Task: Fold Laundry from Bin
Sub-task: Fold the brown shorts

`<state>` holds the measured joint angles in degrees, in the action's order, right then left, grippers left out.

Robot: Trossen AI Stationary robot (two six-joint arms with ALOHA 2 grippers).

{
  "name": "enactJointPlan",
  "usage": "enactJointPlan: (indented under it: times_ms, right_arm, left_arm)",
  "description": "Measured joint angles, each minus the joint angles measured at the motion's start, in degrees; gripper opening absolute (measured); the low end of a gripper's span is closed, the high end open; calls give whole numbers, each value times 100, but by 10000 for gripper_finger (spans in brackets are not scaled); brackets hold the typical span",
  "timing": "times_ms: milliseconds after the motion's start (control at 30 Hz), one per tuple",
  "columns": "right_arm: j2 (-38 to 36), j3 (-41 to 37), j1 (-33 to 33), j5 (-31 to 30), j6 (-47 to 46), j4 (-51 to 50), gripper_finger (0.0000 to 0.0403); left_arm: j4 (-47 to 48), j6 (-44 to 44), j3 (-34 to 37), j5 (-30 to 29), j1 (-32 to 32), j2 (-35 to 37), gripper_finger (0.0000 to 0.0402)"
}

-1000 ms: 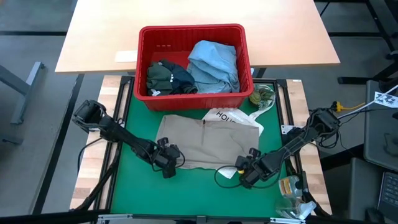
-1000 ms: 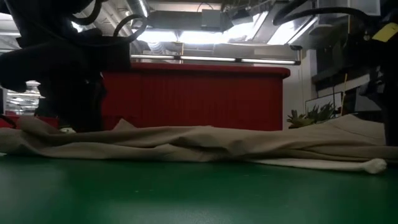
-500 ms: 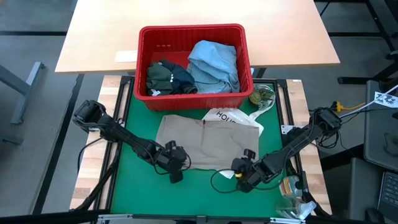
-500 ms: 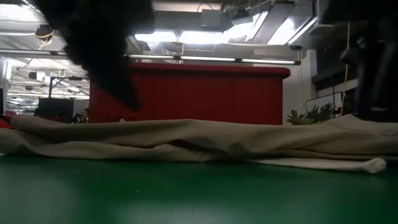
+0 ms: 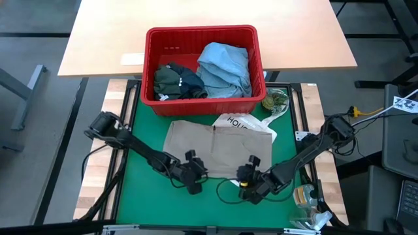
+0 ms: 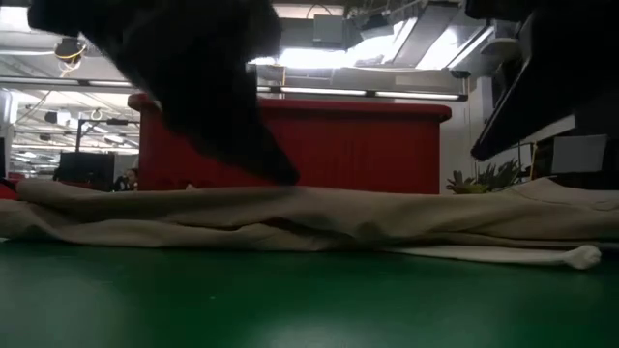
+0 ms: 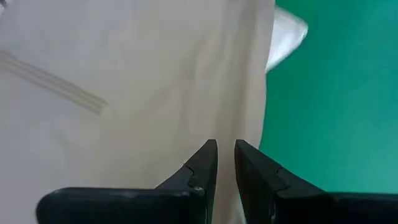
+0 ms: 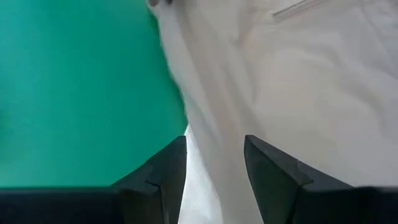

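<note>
**Both arms at the near hem**

The beige garment (image 5: 219,151) lies flat on the green surface (image 5: 150,202), before the red bin (image 5: 202,65). Left gripper (image 5: 194,179) fingers narrow, right gripper (image 5: 247,185) wider — neither holds cloth. Best to pinch both hem corners evenly.

A lab or workshop: strip ceiling lights (image 6: 319,58), green work mat (image 5: 144,202), bare wooden table (image 5: 209,16).
</note>
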<state>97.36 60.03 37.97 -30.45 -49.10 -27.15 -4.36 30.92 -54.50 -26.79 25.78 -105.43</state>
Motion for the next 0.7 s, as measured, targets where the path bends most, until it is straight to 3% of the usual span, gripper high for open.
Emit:
enactJointPlan:
  times_ms: [167,367,700]
  right_arm:
    - [302,0,-186,169,-2,80,163]
    - [494,0,-389,1141,9,60,163]
    - [99,4,-388,1203,178,58,163]
  left_arm:
    - [-6,38,0,533,8,-305,53]
    - [78,-3,0,680,11,-236,53]
    - [1061,-213,2,684,-90,1126,53]
